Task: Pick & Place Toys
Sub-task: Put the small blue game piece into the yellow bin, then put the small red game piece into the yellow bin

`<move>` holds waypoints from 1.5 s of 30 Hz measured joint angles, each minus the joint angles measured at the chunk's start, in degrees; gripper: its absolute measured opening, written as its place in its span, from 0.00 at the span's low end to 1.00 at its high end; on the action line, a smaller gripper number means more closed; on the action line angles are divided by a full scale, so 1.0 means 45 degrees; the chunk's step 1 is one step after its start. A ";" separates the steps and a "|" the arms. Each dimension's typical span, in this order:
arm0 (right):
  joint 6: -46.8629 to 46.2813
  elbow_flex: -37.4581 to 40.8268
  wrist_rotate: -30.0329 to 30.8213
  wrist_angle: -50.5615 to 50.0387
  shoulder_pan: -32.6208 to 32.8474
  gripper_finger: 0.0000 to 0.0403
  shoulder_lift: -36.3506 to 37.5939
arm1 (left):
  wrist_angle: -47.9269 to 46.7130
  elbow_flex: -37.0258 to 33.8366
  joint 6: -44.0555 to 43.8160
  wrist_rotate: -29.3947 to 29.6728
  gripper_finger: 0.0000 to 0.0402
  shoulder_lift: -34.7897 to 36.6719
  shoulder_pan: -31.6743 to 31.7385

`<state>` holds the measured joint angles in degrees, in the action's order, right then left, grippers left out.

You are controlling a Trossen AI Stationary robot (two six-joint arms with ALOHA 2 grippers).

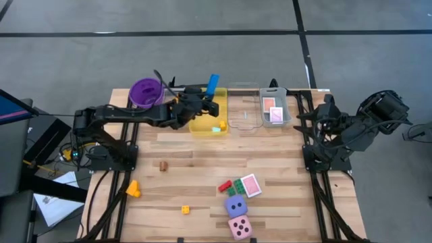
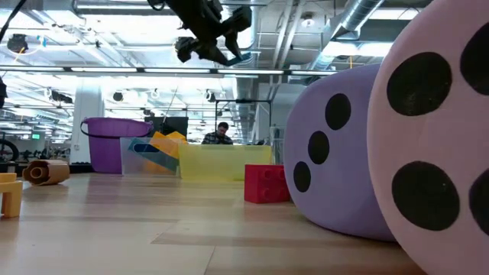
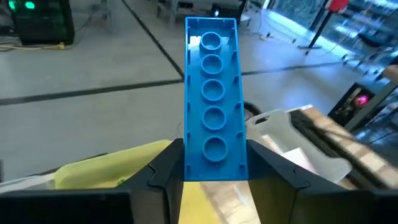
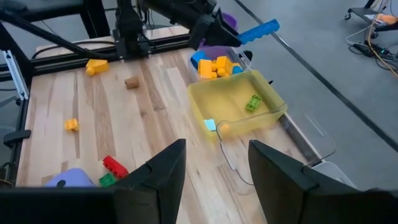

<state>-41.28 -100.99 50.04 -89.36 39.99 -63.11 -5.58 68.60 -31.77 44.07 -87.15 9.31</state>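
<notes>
A long blue brick (image 3: 212, 99) with several studs is held high above the table by my left gripper (image 1: 214, 101), which is shut on it over the far part of the yellow tray (image 1: 202, 127). The tray holds a green brick (image 4: 253, 102) and two small pieces. Loose toys lie near the front: a red brick (image 1: 225, 185), a green brick (image 1: 237, 188), a pink-backed card (image 1: 250, 184), a purple die (image 1: 235, 206), a pink die (image 1: 239, 227) and a small yellow brick (image 1: 185, 210). My right gripper (image 4: 214, 171) waits open at the table's right, holding nothing. My left gripper pinches the blue brick by the two long sides of its near end (image 3: 213, 163), one finger (image 3: 163, 177) on each side. The brick runs on along the fingers and sticks out past them toward the far edge. It is lifted clear, its hollow underside facing my left wrist camera.
A purple cup (image 1: 144, 92) stands at the far left, with a clear tray of yellow and blue bricks (image 4: 214, 65) beside it. Clear trays (image 1: 244, 115) stand right of the yellow one, one (image 1: 275, 111) holding cards. A yellow piece (image 1: 133, 189) and a brown one (image 1: 163, 165) lie left.
</notes>
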 joint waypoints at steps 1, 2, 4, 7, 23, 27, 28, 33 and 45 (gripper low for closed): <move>-0.0124 0.0000 0.0020 -0.0001 0.0000 0.42 0.0000 | -0.0083 0.0000 0.0004 -0.0014 0.34 -0.0006 0.0027; -0.0227 0.0000 0.0064 -0.0005 0.0000 0.42 0.0000 | -0.0140 0.0000 0.0000 -0.0009 0.34 -0.0028 0.0027; -0.0366 0.0000 0.0213 -0.0005 0.0000 0.42 0.0000 | -0.0335 0.0000 0.0000 -0.0015 0.36 -0.0107 0.0022; -0.0407 0.0000 0.0239 -0.0005 0.0000 0.42 0.0000 | -0.0730 -0.0010 0.0000 -0.0026 0.40 -0.0125 0.0022; -0.0606 0.0000 0.0273 -0.0009 -0.0005 0.42 0.0000 | -0.0861 -0.0005 -0.0014 -0.3286 0.58 -0.0121 0.0102; -0.0456 0.0001 0.0315 -0.0010 -0.0005 0.42 0.0000 | -0.0861 -0.0005 -0.0016 -0.5780 0.57 -0.0121 -0.0029; -0.0438 0.0002 0.0322 -0.0008 -0.0005 0.42 0.0000 | -0.0863 -0.0005 -0.0015 -0.6440 0.57 -0.0121 -0.0118; -0.0397 0.0005 0.0322 -0.0009 -0.0005 0.42 0.0000 | -0.0861 -0.0005 0.0015 -0.8347 0.56 -0.0121 -0.1010; -0.0362 0.0005 0.0500 0.0398 0.0003 0.42 -0.0124 | -0.1352 0.0000 0.1320 -0.8407 0.64 -0.1716 -0.4329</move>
<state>-42.91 -100.97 52.29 -87.57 40.00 -63.67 -11.66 68.60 -25.83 6.24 -94.88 -10.17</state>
